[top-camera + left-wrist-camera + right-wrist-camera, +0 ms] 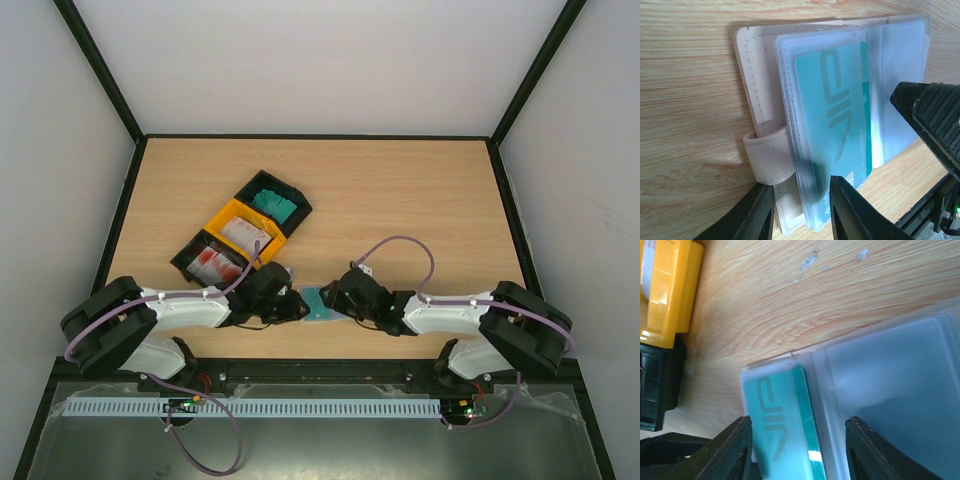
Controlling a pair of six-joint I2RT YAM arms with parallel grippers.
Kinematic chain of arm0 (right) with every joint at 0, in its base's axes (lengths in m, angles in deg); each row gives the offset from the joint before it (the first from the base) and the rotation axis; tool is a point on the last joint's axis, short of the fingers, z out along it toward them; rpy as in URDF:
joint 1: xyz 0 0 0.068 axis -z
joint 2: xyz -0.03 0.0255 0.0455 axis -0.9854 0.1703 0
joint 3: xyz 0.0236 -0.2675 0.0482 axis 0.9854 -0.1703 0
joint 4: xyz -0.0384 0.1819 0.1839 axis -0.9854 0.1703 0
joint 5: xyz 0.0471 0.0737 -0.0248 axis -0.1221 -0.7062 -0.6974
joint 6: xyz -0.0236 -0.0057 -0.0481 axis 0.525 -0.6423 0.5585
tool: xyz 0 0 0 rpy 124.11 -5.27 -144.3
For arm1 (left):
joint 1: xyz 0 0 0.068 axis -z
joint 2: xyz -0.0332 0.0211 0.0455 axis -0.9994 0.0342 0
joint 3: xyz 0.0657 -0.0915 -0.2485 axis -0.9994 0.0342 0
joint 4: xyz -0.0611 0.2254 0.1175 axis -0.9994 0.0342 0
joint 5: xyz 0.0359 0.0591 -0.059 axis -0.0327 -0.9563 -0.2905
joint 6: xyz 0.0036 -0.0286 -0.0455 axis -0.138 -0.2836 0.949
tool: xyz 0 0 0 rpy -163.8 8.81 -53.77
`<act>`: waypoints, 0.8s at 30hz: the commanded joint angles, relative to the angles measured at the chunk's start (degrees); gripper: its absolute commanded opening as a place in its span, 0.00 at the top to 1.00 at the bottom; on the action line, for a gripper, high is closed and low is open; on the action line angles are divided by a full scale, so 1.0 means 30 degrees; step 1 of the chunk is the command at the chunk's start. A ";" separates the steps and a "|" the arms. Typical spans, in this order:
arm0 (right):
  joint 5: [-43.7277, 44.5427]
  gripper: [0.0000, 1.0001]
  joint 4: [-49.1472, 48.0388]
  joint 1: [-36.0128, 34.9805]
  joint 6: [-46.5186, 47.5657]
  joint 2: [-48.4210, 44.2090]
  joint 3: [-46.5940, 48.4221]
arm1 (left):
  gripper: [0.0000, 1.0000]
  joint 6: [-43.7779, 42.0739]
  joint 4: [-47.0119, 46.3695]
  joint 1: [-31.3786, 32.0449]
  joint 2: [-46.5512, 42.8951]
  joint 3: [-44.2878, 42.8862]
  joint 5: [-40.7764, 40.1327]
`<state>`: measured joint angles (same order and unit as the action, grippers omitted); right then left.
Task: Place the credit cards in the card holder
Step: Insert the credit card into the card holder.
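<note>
Teal credit card [840, 110] sits inside a clear sleeve [787, 100] of the open card holder [760, 75], so the right gripper [797, 440], jaws apart above it, should push it home while the left gripper [802, 200], straddling the holder's strap edge, grip unclear, steadies; the table edge [300, 355] lies just beside the holder, open wood beyond it.

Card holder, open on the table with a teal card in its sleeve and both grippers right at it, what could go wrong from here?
One: the left gripper and right gripper stand very close over the card holder and could bump each other. Two: the holder lies loose on the table, so a push may slide it. Three: brushing the clear sleeve might drag the teal card back out.
</note>
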<state>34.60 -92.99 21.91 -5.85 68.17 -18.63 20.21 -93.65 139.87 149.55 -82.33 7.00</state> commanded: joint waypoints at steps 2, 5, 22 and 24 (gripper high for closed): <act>0.0772 0.49 0.2607 -0.0143 0.1139 -0.0673 0.0334 | 0.66 -0.0014 0.0168 0.0019 0.0040 0.0136 -0.0398; 0.1686 0.49 0.3912 -0.0144 0.1824 -0.1337 0.0704 | 0.61 -0.0304 0.1148 -0.0009 -0.0564 -0.0121 -0.1155; 0.5951 0.45 0.8634 -0.0093 0.3825 -0.3047 0.1351 | 0.72 -0.0755 0.3298 -0.0458 -0.0232 -0.1303 -0.2709; 0.5944 0.48 0.8718 0.0020 0.3617 -0.3043 0.1076 | 0.73 -0.0356 0.2739 -0.0481 0.0037 -0.1200 -0.2421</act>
<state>48.98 -70.28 21.82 5.52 60.26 -13.82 17.45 -82.77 138.85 147.80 -85.56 -1.91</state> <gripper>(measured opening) 0.538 0.279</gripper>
